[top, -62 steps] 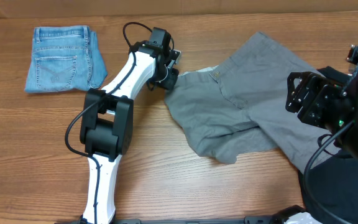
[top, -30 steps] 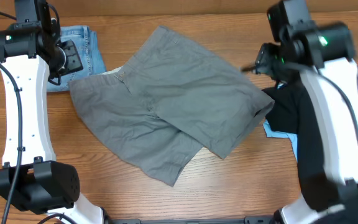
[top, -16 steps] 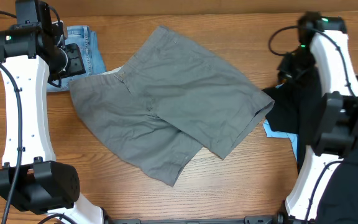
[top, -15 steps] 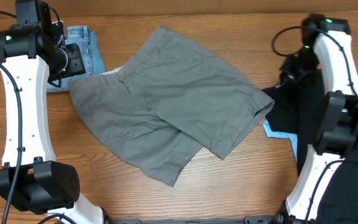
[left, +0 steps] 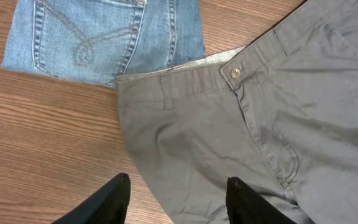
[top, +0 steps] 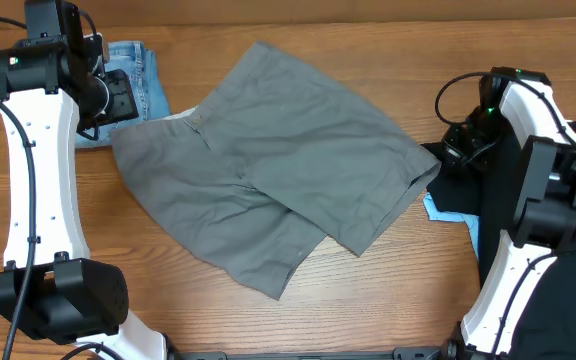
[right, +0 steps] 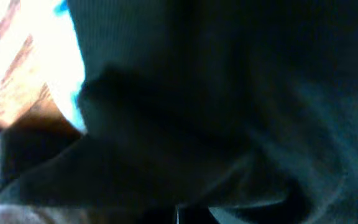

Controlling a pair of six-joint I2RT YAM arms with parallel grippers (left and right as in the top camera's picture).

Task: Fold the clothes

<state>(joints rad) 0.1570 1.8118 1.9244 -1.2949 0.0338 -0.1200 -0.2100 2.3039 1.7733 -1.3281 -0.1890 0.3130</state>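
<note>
My left gripper [left: 178, 180] hung half open and empty over the waistband of the grey shorts [top: 278, 170], which overlapped the edge of the folded denim shorts [top: 136, 72]. The grey shorts lay spread mid-table [top: 98, 235], one leg doubled over. The right gripper [top: 460, 150] sat on the black garment [top: 453, 190]. Its wrist view showed only dark cloth, and its jaws were shut.

Right gripper [top: 458, 150] lower now, down at the black garment [top: 456, 188].
</note>
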